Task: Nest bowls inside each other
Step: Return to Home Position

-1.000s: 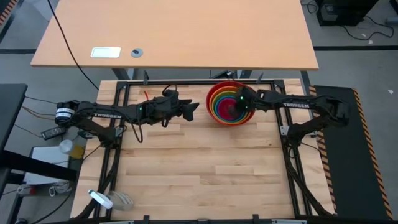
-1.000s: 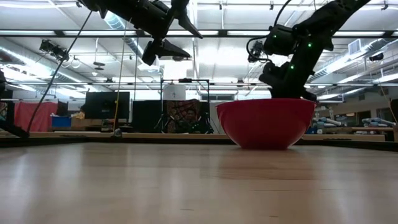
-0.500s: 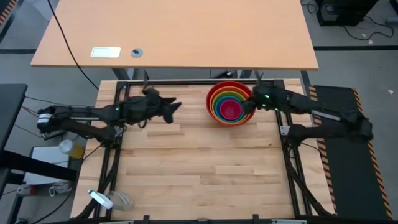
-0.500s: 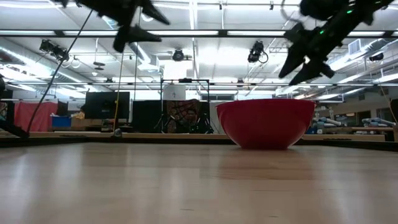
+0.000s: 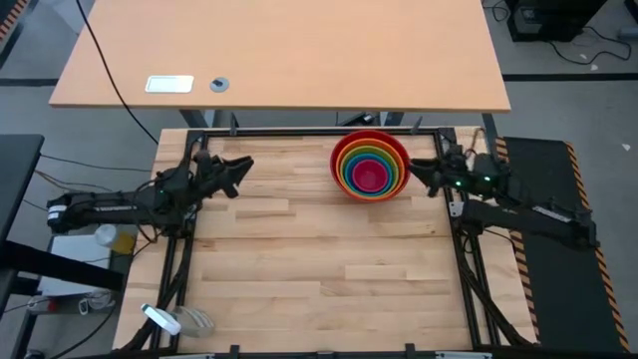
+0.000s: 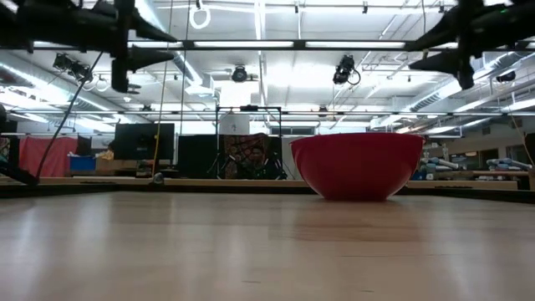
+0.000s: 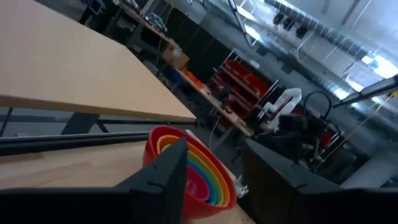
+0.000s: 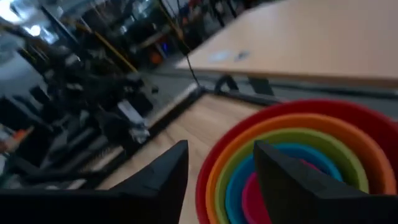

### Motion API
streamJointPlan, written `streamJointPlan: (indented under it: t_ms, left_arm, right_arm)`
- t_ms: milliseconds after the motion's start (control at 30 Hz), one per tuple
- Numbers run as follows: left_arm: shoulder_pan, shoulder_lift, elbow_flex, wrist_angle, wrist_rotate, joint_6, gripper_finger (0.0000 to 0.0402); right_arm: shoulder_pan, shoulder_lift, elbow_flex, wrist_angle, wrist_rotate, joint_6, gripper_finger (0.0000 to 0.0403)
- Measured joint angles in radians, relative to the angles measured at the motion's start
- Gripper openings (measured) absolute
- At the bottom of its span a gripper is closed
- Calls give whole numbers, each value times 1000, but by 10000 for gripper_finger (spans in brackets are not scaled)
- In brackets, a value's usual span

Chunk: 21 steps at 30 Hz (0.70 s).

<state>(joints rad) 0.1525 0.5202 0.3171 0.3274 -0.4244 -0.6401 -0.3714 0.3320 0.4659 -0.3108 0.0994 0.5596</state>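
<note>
Five bowls are seen nested in one stack on a pale wooden table (image 5: 319, 269), toward its far edge and a little right of centre. A black frame (image 5: 299, 131) runs along the far side of the table. Beyond it stands a tan desk (image 5: 299, 50), on which a white card (image 5: 169, 84) and a small round disc (image 5: 218, 84) lie side by side. In the low view a large room with long ceiling lights is seen behind the table.

The red bowl (image 8: 373, 115) is outermost. Inside it sit the orange bowl (image 8: 273, 127), the green bowl (image 8: 323, 142) and the blue bowl (image 8: 235, 186), each within the last. The pink bowl (image 5: 370, 178) lies at the centre. From table height only the red wall of the stack can be seen.

The left gripper (image 5: 239, 173) is held above the far left of the table, well apart from the stack, with its fingers spread and nothing between them. The right gripper (image 5: 419, 175) is held just right of the stack, clear of the red rim, with its fingers likewise parted and empty. Both grippers are pointed toward the stack, which is between them.
</note>
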Motion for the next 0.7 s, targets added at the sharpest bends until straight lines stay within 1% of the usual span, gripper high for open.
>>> streamJointPlan:
  t_ms: [67, 200, 333, 467, 600, 700]
  left_arm:
    - [12, -55, -47, 16, 0, -10, 144]
    - [38, -159, -131, 41, 0, -39, 124]
    - [53, -222, -183, 42, 0, -51, 113]
    - [66, -241, -205, 45, -1, -52, 101]
    - [54, -246, -238, 105, 10, -49, 83]
    - [24, -246, -276, 158, 18, -48, 65]
  right_arm:
    - [0, -72, -18, -5, 11, -3, 182]
    - [-1, -208, -59, -26, 69, -4, 170]
    - [-1, -326, -123, -36, 115, 7, 163]
    - [-2, -316, -188, -13, 109, 39, 162]
    - [-2, -322, -285, 120, 61, 84, 162]
    - [-1, -328, -363, 247, 45, 115, 162]
